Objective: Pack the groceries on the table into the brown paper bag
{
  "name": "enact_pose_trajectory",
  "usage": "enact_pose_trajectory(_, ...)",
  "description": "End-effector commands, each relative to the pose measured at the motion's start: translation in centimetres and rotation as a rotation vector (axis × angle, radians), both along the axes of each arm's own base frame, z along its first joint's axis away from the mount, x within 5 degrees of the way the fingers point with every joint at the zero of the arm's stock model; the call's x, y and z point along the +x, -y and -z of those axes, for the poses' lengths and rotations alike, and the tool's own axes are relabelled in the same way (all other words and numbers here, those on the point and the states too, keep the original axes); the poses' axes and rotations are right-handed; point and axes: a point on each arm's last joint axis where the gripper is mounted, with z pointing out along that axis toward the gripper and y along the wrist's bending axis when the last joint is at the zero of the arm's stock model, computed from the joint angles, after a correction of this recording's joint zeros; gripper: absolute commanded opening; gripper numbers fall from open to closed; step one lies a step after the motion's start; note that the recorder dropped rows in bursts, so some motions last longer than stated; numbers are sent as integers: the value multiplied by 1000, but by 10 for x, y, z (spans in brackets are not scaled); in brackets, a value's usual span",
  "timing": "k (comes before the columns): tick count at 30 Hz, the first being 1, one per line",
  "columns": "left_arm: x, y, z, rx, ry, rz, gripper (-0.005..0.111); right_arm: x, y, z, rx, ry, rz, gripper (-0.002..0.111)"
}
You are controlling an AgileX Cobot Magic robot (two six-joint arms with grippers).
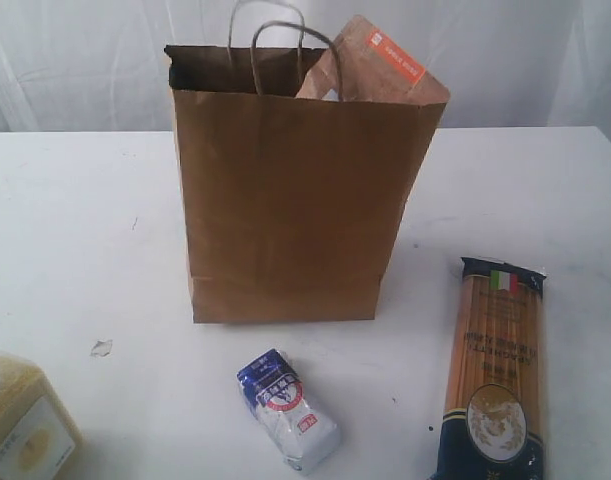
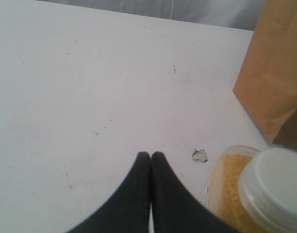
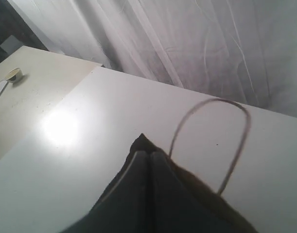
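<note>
L gripper [image 2: 150, 156] closed, R gripper [image 3: 147, 152] closed

Left hand [image 2: 150, 156], right hand [image 3: 148, 158]: smooth black tapering fingers [image 2: 132, 194].

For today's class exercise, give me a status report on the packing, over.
Left gripper, right gripper shut, empty. Brown pouch in bag, sticking out; blue-white pouch, spaghetti, grain container on table. Nothing blocking them.

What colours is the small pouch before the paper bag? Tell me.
Blue top, white body, red mark: the small plastic pouch, clearest in the exterior view.
</note>
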Motion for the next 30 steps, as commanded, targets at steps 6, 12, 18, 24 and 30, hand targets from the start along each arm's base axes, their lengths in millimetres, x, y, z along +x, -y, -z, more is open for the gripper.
enact_pose_trajectory(6,0,1,1,-11,0,7,0,1,-1,-1,5,13,-2,0)
enact_pose_trajectory(12,0,1,1,-11,0,7,0,-11,16,-3,-235,45,47,0)
enact_pose_trajectory(18,0,1,1,-11,0,7,0,-31,80,-4,-820,-63,433,0)
enact_pose_trajectory(24,0,1,1,-11,0,7,0,-41,139,-28,-1066,-25,857,0)
enact_pose_trajectory(30,0,1,1,-11,0,7,0,-39,174,-5,-1025,-175,957,0)
